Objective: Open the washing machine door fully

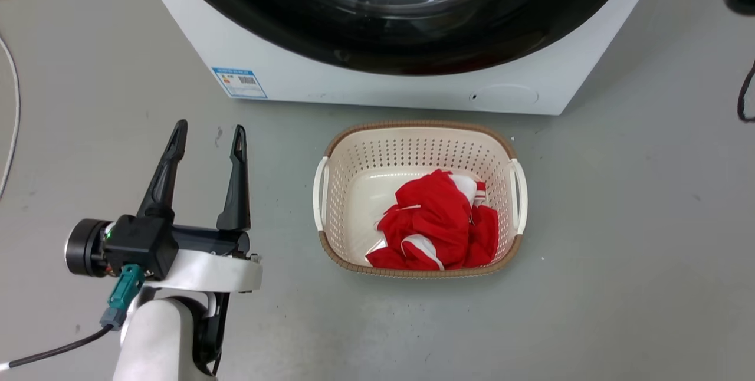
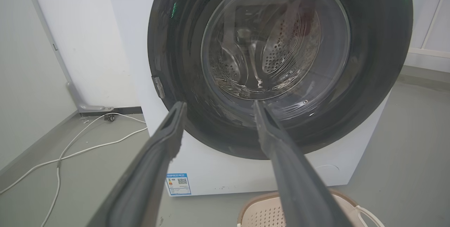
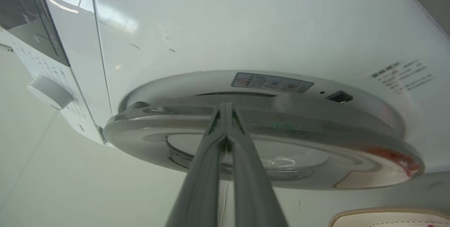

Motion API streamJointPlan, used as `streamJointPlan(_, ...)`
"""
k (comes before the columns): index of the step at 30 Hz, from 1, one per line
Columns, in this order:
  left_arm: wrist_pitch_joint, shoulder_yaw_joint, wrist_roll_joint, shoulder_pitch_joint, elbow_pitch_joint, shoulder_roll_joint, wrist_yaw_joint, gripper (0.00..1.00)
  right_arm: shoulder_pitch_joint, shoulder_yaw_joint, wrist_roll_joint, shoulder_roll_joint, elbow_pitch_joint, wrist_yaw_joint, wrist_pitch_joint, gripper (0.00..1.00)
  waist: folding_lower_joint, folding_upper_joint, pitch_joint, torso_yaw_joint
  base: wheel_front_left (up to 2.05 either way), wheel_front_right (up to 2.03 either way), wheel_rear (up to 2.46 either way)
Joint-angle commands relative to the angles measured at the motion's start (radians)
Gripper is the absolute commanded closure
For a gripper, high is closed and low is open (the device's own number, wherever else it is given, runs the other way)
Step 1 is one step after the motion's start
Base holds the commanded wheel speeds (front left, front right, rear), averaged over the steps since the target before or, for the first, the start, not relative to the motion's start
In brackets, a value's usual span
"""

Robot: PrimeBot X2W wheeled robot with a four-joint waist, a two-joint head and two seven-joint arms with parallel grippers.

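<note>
Two long dark fingers of the left gripper [image 1: 209, 128] spread wide, pointed toward the white boxy front-loading washing machine [image 1: 365, 83] and well apart from it. Fingers of the right gripper [image 3: 225, 105] pressed together, tips at the rim of the very large round glossy black washing machine door [image 3: 316, 134] with clear bulging glass centre. Door near the machine front, narrow gap at that rim; cream perforated laundry basket [image 1: 413, 130] holding red cloth [image 1: 436, 222] on grey floor [image 1: 619, 251] just before the machine.
</note>
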Motion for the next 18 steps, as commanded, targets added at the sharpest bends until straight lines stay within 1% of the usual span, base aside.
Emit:
streamJointPlan(1, -0.002, -0.002, -0.002, -0.019, -0.006, 0.001, -0.002, 0.00, -0.041, 0.014, -0.009, 0.018, 0.044, 0.000, 0.003, 1.00, -0.0001, 0.0000, 0.022, 0.007, 0.00, 0.00, 0.00)
streamJointPlan(5, -0.002, -0.004, -0.001, -0.037, -0.012, 0.002, -0.006, 0.00, -0.133, 0.043, -0.032, 0.053, 0.150, 0.000, 0.004, 1.00, -0.0001, 0.0000, 0.057, 0.014, 0.00, 0.00, 0.00)
streamJointPlan(8, -0.002, -0.004, -0.003, -0.050, -0.014, 0.001, -0.006, 0.00, -0.176, 0.056, -0.043, 0.072, 0.192, 0.000, 0.007, 1.00, -0.0001, 0.0000, 0.075, 0.018, 0.00, 0.00, 0.00)
streamJointPlan(13, -0.002, -0.006, -0.002, -0.065, -0.013, -0.002, -0.009, 0.00, -0.197, 0.062, -0.037, 0.098, 0.217, 0.000, 0.029, 1.00, -0.0001, 0.0000, 0.091, 0.024, 0.00, 0.00, 0.00)
streamJointPlan(18, -0.002, -0.010, 0.002, -0.072, -0.010, -0.005, -0.010, 0.00, -0.190, 0.053, -0.009, 0.116, 0.220, 0.000, 0.120, 1.00, -0.0001, 0.0000, 0.091, 0.026, 0.00, 0.00, 0.00)
